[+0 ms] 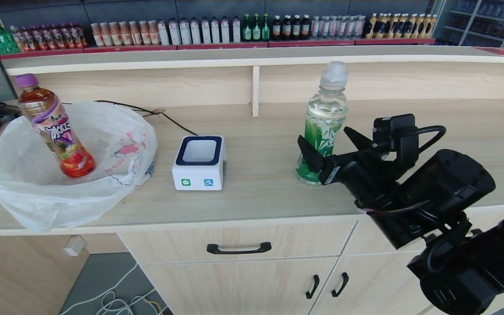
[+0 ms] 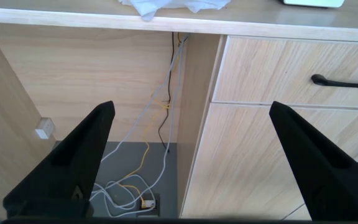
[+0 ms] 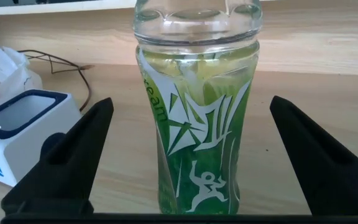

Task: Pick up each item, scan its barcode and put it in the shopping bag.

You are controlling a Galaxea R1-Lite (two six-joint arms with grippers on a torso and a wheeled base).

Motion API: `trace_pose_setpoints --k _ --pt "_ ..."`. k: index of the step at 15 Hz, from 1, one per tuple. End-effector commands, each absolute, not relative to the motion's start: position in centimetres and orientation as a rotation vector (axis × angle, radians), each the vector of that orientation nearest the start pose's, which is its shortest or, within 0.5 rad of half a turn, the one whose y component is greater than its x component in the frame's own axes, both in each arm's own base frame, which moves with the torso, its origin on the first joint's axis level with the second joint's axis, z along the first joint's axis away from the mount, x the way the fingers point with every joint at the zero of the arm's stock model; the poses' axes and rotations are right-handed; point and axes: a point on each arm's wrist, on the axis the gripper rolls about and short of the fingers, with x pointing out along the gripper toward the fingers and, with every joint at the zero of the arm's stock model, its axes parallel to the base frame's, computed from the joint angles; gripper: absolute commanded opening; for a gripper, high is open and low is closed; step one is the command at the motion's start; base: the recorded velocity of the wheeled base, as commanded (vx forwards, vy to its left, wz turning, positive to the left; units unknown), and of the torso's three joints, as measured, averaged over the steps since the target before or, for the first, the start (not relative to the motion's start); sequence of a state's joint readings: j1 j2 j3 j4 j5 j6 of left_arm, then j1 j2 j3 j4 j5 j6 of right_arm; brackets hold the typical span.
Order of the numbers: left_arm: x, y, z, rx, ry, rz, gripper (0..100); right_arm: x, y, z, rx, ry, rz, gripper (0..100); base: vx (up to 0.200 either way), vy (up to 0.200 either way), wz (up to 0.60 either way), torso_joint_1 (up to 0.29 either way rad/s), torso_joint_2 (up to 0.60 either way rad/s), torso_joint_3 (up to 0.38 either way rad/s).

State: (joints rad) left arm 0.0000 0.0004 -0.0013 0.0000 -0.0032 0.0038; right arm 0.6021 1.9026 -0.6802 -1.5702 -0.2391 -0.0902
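Bright even light; soft shadows on counter; glints on green bottle; head-view edges bowed.

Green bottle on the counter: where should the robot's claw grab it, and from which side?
Probably around the labelled middle of the green bottle, coming in level from the front edge of the counter. It stands upright and round, narrowing slightly there, so fingers can close on opposite sides. The open right gripper is lined up that way, one finger each side.
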Motion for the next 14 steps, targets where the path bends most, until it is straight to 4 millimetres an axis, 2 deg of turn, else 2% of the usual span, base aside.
trace_pose_setpoints --k 1,2,6,14 --pt "-2.3 0.0 7.6 0.005 -0.002 -0.003 100 27.9 18.5 17.9 0.061 -0.342 0.329 100 0.000 0.000 0.00 0.000 0.00 0.000" --pt "-2.3 0.0 7.6 0.005 -0.002 -0.003 100 28.4 18.9 18.2 0.072 -0.363 0.320 100 0.000 0.000 0.00 0.000 0.00 0.000" --pt "-2.3 0.0 7.6 0.005 -0.002 -0.003 100 29.2 19.2 17.4 0.064 -0.348 0.320 100 0.000 0.000 0.00 0.000 0.00 0.000" --pt "-2.3 0.0 7.6 0.005 -0.002 -0.003 100 30.2 18.9 18.1 0.066 -0.355 0.305 100 0.000 0.000 0.00 0.000 0.00 0.000"
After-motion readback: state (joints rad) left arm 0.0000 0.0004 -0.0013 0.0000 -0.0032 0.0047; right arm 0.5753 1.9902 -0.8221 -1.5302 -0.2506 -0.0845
